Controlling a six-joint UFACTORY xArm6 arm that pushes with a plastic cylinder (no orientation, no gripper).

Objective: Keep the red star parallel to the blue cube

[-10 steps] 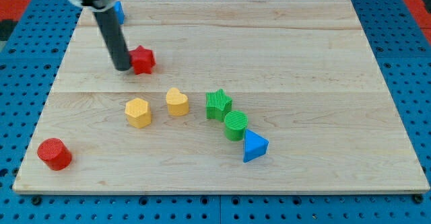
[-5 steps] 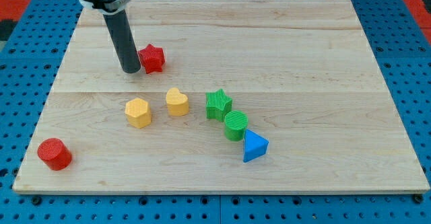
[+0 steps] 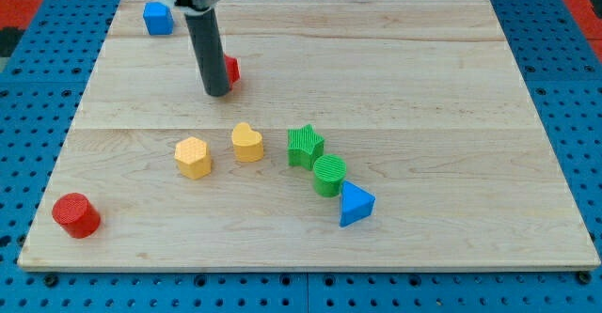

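Note:
The red star (image 3: 231, 70) lies in the upper left part of the wooden board (image 3: 423, 116), mostly hidden behind my rod. My tip (image 3: 217, 92) rests on the board touching the star's lower left side. The blue cube (image 3: 157, 18) stands at the board's top left corner, well up and to the left of the star and the tip.
A yellow hexagon (image 3: 193, 157) and a yellow heart (image 3: 247, 142) sit below the tip. A green star (image 3: 305, 146), a green cylinder (image 3: 329, 175) and a blue triangle (image 3: 355, 204) run diagonally toward the lower right. A red cylinder (image 3: 75, 214) is at the lower left.
My tip has moved right and slightly up, pushing the red star the same way. The blue cube, earlier hidden behind the arm, now shows fully.

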